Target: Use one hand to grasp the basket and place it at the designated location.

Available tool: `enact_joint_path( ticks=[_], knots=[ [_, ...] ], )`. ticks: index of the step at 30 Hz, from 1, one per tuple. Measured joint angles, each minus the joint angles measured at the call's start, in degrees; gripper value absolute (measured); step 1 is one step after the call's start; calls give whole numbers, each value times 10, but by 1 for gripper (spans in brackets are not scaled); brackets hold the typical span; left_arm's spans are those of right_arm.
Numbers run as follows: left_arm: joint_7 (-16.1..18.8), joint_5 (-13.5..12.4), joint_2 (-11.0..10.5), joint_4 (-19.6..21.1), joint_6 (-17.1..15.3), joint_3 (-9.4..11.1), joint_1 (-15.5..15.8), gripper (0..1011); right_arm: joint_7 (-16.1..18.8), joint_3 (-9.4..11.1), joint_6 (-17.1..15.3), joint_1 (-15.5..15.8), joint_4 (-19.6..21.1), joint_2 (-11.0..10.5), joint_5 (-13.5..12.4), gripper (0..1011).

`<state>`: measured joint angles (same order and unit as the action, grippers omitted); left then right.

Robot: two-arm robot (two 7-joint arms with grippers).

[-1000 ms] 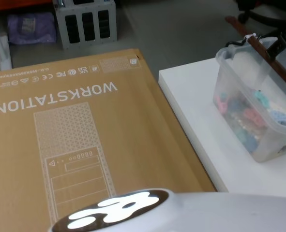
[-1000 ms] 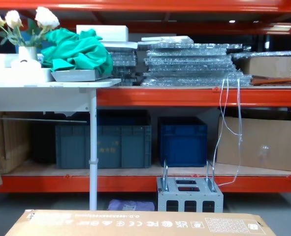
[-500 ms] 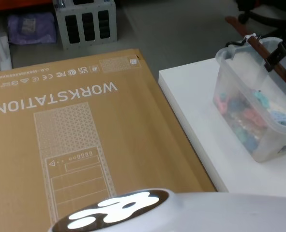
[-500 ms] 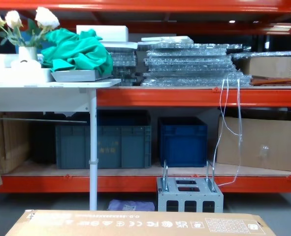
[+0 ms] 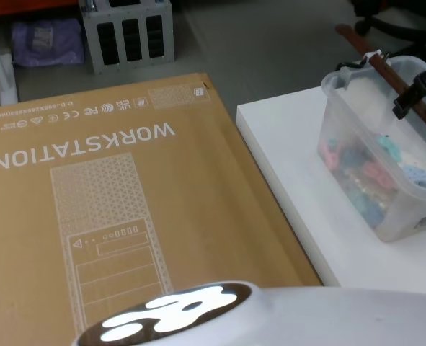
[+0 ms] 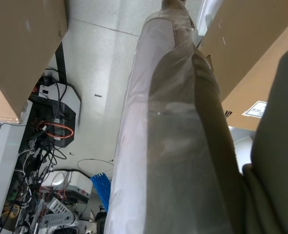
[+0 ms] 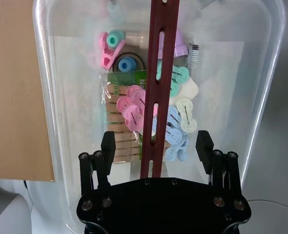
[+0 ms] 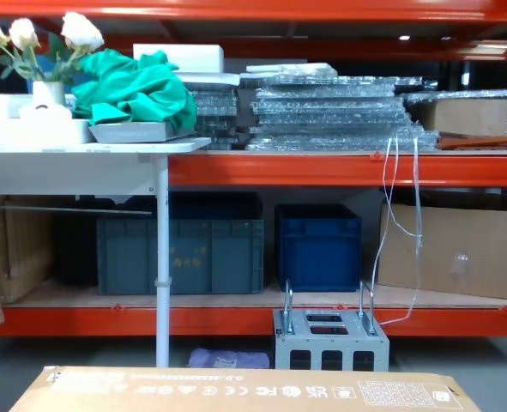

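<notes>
Reddish-brown and slotted, the flat bar handle (image 7: pixel 161 58) runs lengthwise over the basket (image 7: pixel 41 97), which stands on the white table (image 5: pixel 292 166) beside the cardboard box (image 5: pixel 126 216). The right gripper (image 7: pixel 156 142) hangs above it, jaws wide, one finger each side of the bar, seemingly not touching. Closing off the bar's middle could tilt the lifted tub and spill the pastel plastic pegs (image 7: pixel 134 109). The walls are smooth, cloudy plastic with rounded corners.

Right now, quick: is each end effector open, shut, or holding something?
Left end effector: cannot be told.
Right end effector: open, one finger on each side of the basket's handle, gripping nothing.
</notes>
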<state>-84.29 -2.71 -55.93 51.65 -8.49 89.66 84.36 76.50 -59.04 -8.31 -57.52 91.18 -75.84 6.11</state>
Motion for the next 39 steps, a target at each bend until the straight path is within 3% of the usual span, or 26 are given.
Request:
enact_joint_path(
  ticks=[10,24,35,39],
  knots=[
    [0,0,0,0,0,0,0,0,-9,7,30,21,-31,15,-22,1000],
    [0,0,0,0,0,0,0,0,-7,14,40,42,-45,26,-25,1000],
    [0,0,0,0,0,0,0,0,-6,13,40,41,-45,26,-24,1000],
    [0,0,0,0,0,0,0,0,-6,13,39,41,-45,25,-24,941]
  ],
)
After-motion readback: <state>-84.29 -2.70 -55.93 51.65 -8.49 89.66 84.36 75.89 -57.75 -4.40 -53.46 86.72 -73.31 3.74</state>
